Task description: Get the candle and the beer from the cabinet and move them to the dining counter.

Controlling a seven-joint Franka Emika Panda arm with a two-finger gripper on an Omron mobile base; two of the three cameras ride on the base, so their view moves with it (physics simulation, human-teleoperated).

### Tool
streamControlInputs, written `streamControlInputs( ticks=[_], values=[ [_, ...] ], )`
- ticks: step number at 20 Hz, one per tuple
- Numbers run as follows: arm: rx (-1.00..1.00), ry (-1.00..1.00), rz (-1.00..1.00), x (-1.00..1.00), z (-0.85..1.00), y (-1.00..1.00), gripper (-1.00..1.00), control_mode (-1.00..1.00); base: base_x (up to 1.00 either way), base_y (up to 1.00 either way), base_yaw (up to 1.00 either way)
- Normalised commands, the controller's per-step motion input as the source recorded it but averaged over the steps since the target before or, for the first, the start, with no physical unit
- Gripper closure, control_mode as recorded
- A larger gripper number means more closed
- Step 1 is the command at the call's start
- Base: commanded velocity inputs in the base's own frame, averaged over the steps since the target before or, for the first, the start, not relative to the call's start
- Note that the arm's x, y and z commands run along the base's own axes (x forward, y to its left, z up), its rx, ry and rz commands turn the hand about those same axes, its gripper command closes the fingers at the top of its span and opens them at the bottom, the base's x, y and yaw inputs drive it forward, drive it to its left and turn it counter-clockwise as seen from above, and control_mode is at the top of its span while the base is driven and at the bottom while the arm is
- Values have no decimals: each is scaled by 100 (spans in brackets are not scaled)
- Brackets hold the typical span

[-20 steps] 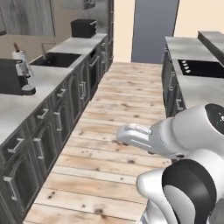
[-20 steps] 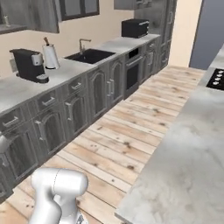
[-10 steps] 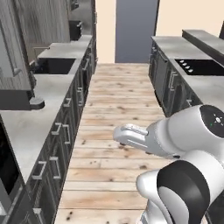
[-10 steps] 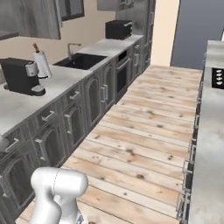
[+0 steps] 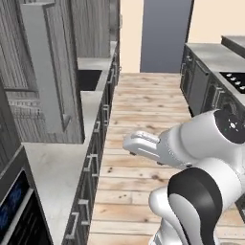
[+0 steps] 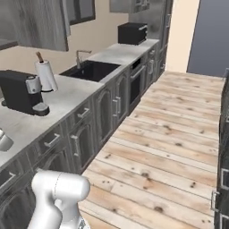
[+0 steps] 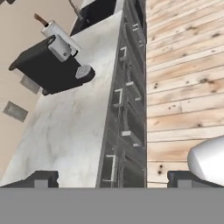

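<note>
Swinging with my base, both base views have turned toward the wall counter [image 6: 58,105], and the coffee machine [image 6: 20,91] now sits nearer. My claw [image 7: 111,179] hangs open and empty above that counter's edge. Neither candle nor beer is visible; I judge both remain unfetched, likely in the cabinet [image 6: 33,22] above the coffee machine.
</note>
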Motion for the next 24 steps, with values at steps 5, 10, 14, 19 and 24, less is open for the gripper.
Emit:
streamControlInputs(
  ticks=[5,10,14,19,24],
  values=[
    [0,0,0,0,0,0,-100,100,44,63,39],
    [0,0,0,0,0,0,-100,100,43,-2,36],
    [0,0,0,0,0,0,-100,100,20,-5,31],
    [0,0,0,0,0,0,-100,100,12,-13,33],
    [0,0,0,0,0,0,-100,100,0,-49,28]
  ],
)
